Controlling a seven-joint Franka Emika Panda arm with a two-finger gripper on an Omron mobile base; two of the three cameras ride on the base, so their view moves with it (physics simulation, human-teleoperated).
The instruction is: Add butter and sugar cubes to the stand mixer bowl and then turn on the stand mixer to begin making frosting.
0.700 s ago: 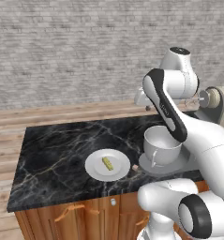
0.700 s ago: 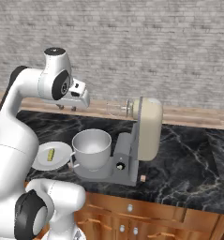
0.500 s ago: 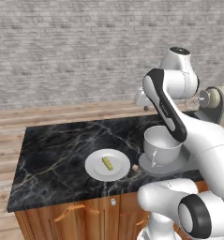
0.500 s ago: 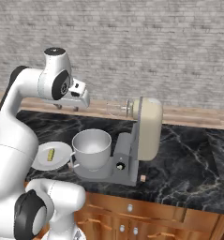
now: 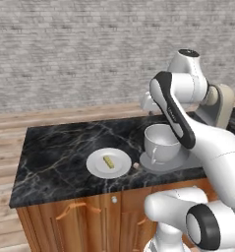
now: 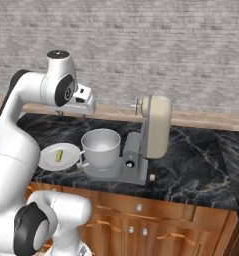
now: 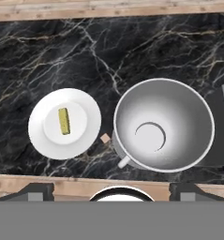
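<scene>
Countertop (image 5: pixel 55 152) of dark veined marble on wooden cabinets, with a grey brick wall behind. Butter (image 7: pixel 63 121), a short yellow stick, lies at the middle of a white plate (image 7: pixel 41 136); the plate sits on the counter just left of the mixer in both base views. Sugar cube (image 7: pixel 104 138), pale tan, rests on the marble in the narrow gap between the plate and the bowl (image 7: pixel 179 112), near the counter's front edge. The bowl, pale grey with a side handle, stands upright on the round grey base of the mixer (image 6: pixel 153 125) and holds nothing. The mixer's beige head is tilted back, its whisk pointing sideways above the counter rather than down into the bowl. Gripper (image 6: pixel 71 114) hangs high above the counter, over the area of plate and bowl and well clear of both, looking straight down on them in the hand view; its fingers stand wide apart and carry nothing.
</scene>
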